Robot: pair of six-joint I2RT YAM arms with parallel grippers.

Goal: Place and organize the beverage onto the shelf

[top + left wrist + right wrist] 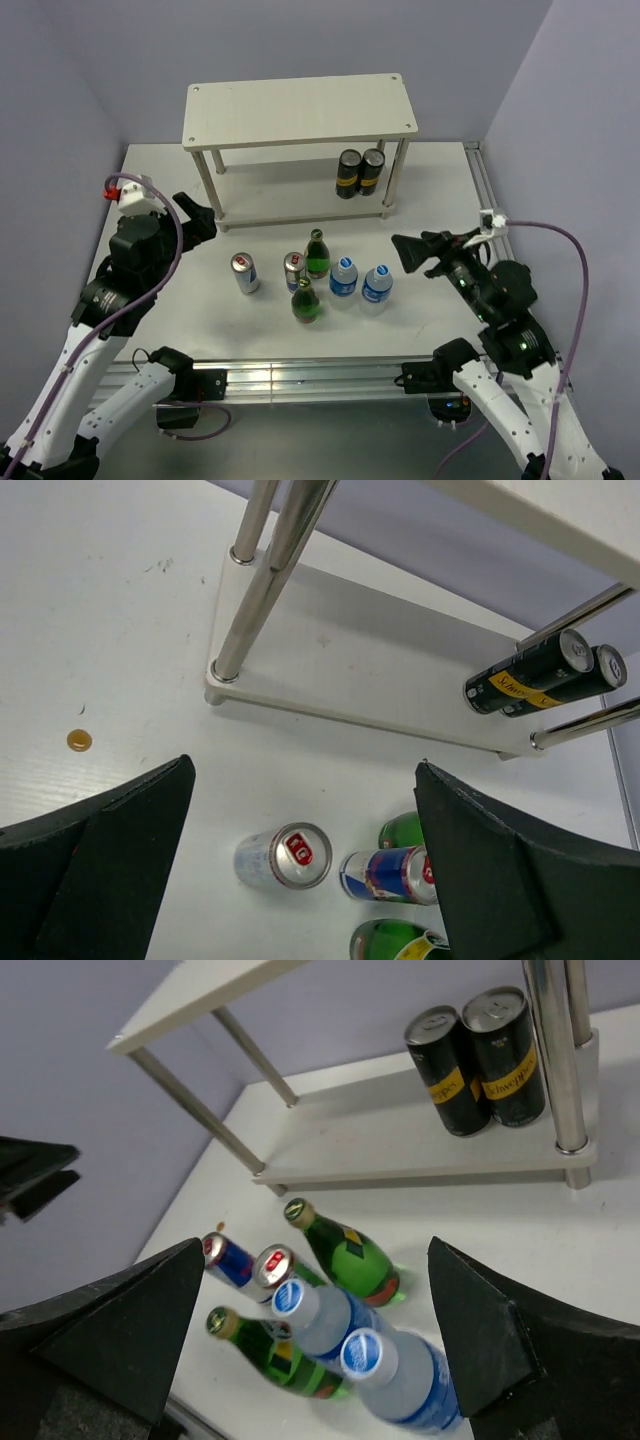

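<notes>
The shelf (300,110) stands at the back, with two black cans (360,172) on the right of its lower board. On the table in front stand two silver cans (245,272) (295,270), two green bottles (317,255) (306,300) and two water bottles (343,277) (377,285). My left gripper (200,220) is open and empty, above the table left of the group. The left wrist view shows a can (283,856) below its open jaws. My right gripper (415,250) is open and empty, right of the water bottles (395,1375).
The shelf's thin metal legs (255,600) rise close in front of my left gripper. A small brown spot (79,740) lies on the table. Purple walls close in the back and sides. A metal rail (300,375) runs along the near table edge.
</notes>
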